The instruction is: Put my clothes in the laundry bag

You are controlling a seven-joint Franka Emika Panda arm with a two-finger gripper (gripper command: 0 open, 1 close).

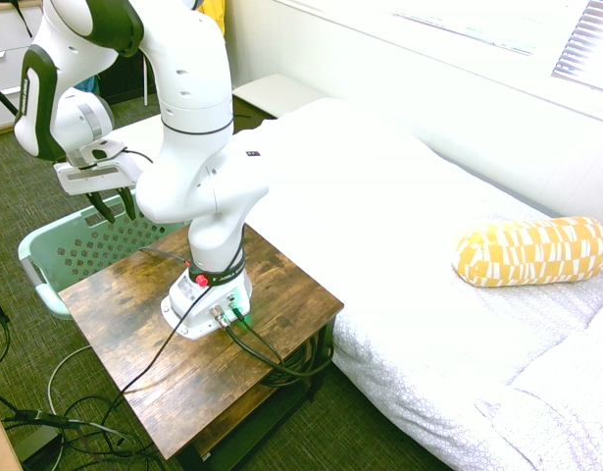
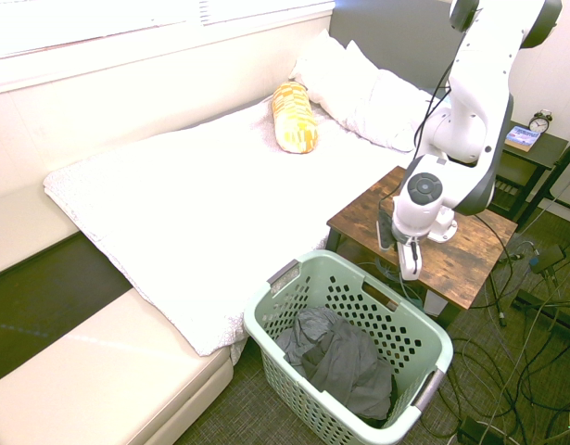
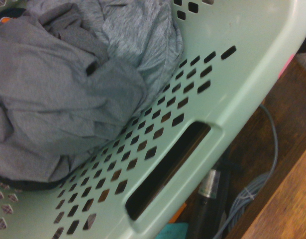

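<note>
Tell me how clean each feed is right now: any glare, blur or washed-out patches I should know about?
First exterior view: window and white bedding blown out, the laundry basket behind the arm clear. Second exterior view: wall under the window overexposed, but the basket and grey clothes read well. Wrist view: slightly soft, the clothes and basket wall still legible.

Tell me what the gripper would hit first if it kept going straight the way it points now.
Probably the laundry basket. The gripper points steeply down over the basket's near wall, by the wooden table. Depth is unclear: it might strike the rim or perforated inner wall, or else slide down to the grey clothes.
</note>
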